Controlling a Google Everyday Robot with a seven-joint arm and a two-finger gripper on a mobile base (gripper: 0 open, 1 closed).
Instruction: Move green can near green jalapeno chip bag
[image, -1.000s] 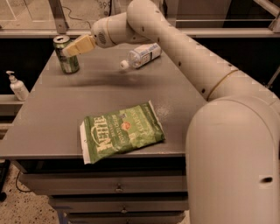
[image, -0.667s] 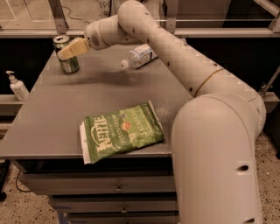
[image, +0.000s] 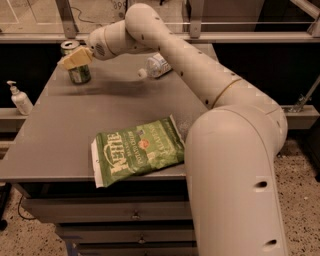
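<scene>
The green can (image: 77, 71) stands upright at the far left corner of the grey table (image: 65, 145), its silver top showing. My gripper (image: 74, 58) is at the can, its tan fingers (image: 76, 57) lying across the can's upper part. The green jalapeno chip bag (image: 136, 150) lies flat near the table's front edge, white lettering up, well apart from the can.
A clear plastic bottle (image: 155, 65) lies on its side at the back of the table, behind my arm. A white pump bottle (image: 20, 98) stands on a ledge left of the table. Drawers (image: 115, 215) sit under the tabletop.
The arm has swung further left across the table; the gripper stays at the can. The can, bag and bottle have not moved.
</scene>
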